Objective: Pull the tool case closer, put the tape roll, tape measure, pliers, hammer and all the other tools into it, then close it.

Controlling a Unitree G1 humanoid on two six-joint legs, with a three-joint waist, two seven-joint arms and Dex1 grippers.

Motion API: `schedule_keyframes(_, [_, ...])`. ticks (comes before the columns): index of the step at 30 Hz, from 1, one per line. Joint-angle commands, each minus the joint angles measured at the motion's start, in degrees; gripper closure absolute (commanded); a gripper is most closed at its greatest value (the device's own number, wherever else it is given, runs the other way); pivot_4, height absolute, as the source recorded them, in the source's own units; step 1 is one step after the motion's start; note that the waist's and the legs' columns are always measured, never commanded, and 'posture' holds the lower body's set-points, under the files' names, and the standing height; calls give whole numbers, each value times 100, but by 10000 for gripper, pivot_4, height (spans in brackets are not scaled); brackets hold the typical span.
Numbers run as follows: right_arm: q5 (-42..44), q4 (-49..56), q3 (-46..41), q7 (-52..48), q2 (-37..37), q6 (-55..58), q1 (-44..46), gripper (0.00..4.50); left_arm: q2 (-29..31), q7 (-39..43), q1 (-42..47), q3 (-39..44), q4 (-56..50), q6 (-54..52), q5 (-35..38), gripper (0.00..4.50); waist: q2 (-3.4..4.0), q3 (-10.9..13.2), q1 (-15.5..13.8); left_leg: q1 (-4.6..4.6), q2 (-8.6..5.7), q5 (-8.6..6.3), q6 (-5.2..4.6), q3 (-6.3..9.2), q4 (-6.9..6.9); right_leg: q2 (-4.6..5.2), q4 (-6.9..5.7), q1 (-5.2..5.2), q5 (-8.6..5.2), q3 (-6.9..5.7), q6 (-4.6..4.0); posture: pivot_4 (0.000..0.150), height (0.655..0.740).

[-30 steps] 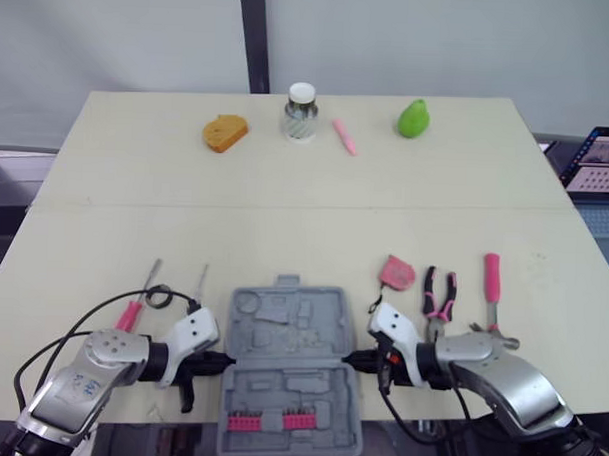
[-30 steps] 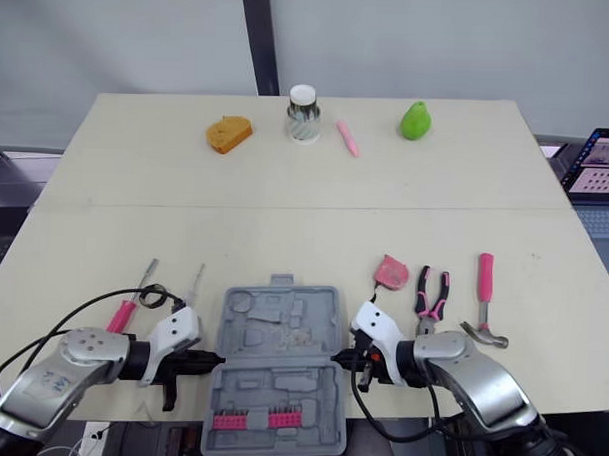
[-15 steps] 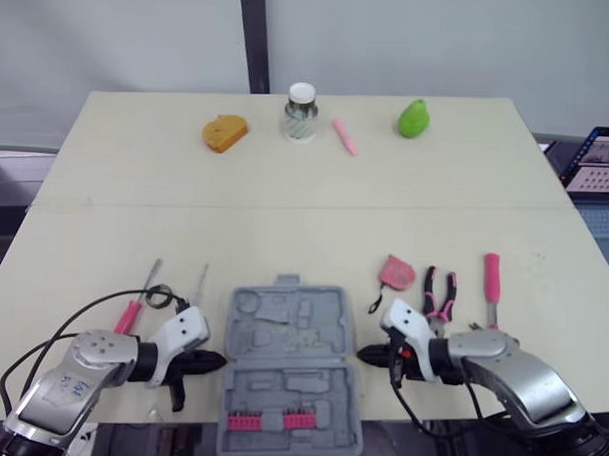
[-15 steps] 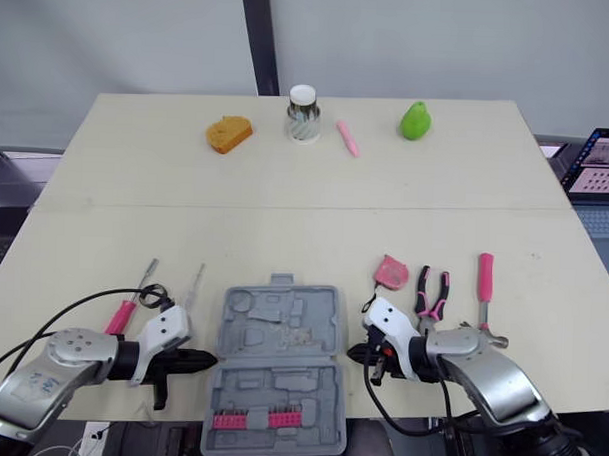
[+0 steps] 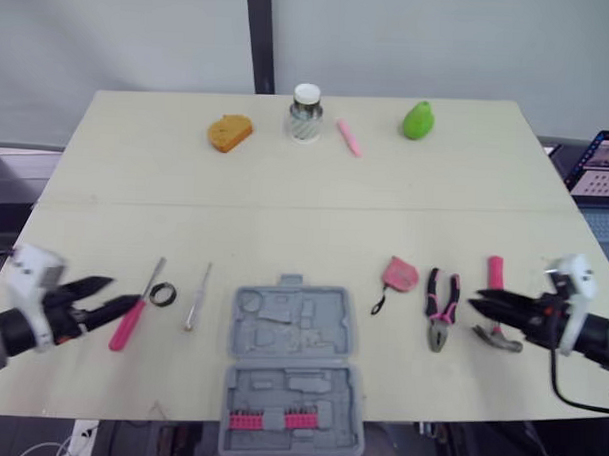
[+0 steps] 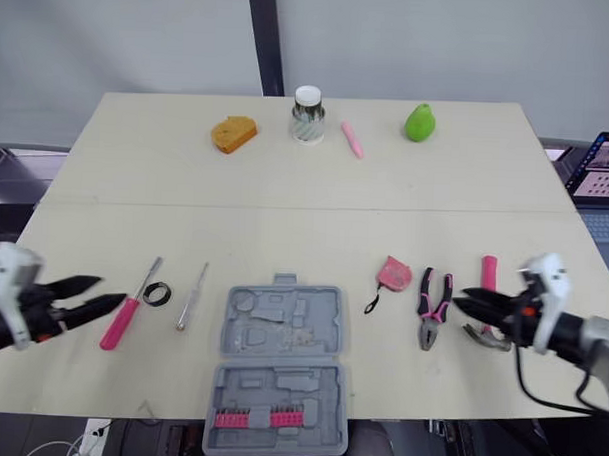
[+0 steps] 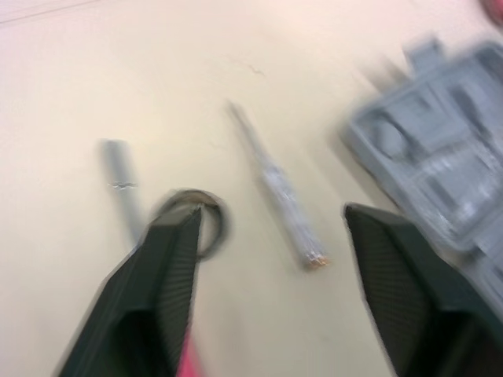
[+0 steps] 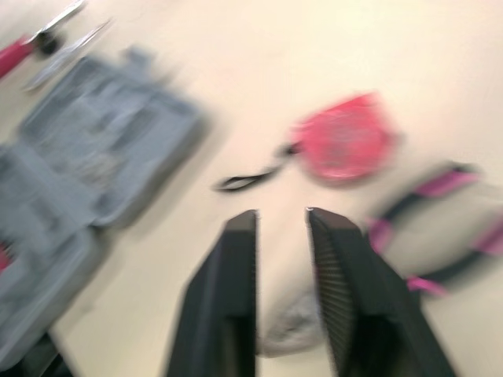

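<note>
The grey tool case point(image 5: 292, 360) lies open at the near table edge, with pink bits point(image 5: 270, 420) in its front half. Left of it lie a pink screwdriver point(image 5: 133, 312), the black tape roll point(image 5: 162, 294) and a thin screwdriver point(image 5: 197, 297). On its right are the pink tape measure point(image 5: 399, 273), the pliers point(image 5: 441, 308) and the pink-handled hammer point(image 5: 496, 285). My left gripper point(image 5: 120, 292) is wide open, its tips by the pink screwdriver's handle. My right gripper point(image 5: 474, 299) is open and empty, hovering between the pliers and the hammer.
Along the far edge stand an orange sponge-like piece point(image 5: 226, 132), a jar point(image 5: 307, 112), a pink pen point(image 5: 347, 136) and a green pear point(image 5: 418, 120). A laptop point(image 5: 607, 159) sits off the table's right side. The case overhangs the near edge.
Both grippers have left the case's sides and swung outward, left toward the screwdrivers, right toward the hammer, and both have opened. The case stays where it was.
</note>
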State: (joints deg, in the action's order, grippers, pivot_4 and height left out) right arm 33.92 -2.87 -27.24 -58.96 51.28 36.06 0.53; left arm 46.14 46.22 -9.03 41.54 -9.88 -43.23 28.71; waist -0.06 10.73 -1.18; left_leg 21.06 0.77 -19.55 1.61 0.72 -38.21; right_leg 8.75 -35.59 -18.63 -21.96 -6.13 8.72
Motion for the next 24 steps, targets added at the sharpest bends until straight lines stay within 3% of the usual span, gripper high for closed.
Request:
schedule_keyframes(1, [-331, -1659, -644, 360, 151, -1037, 534, 11196, -35, -492, 85, 833, 1075, 719, -222, 0, 0, 0, 19, -1, 1, 0, 0, -2, 0, 0, 0, 0, 0, 0, 0, 1500, 7400])
schedule_keyframes(3, [-565, -2484, -706, 549, 172, -1577, 801, 506, -32, -591, 22, 863, 1576, 1191, -425, 0, 0, 0, 57, -2, 2, 0, 0, -5, 3, 0, 1, -2, 0, 0, 0, 1500, 7400])
schedule_keyframes(7, [-856, -3628, -705, 676, 263, -2348, 1070, 140, -169, -711, -183, 829, 1977, 1714, -562, 0, 0, 0, 74, 0, 2, 0, 0, -6, 5, 1, 4, -3, 0, 0, 0, 1500, 7400])
schedule_keyframes(14, [-939, -3819, -546, 500, 304, -2518, 1134, 140, -185, -697, -281, 572, 1927, 1821, -536, 0, 0, 0, 142, -1, 6, 0, 1, -8, 6, 1, 3, -3, 0, 0, 0, 1500, 7400])
schedule_keyframes(17, [-789, -3184, -386, 184, 216, -2261, 1042, 140, -117, -583, -156, 310, 1846, 1919, -538, 0, 0, 0, 143, -1, 6, 0, 1, -8, 9, 1, 3, -4, 0, 1, 0, 1500, 7400])
schedule_keyframes(24, [210, 645, 1067, -170, -124, -419, 1227, 140, 183, 640, 433, -1399, 893, 2112, -504, 0, 1, -1, 126, 1, 9, 0, 2, -4, -2, -2, -4, -4, 0, 3, 0, 1500, 7400])
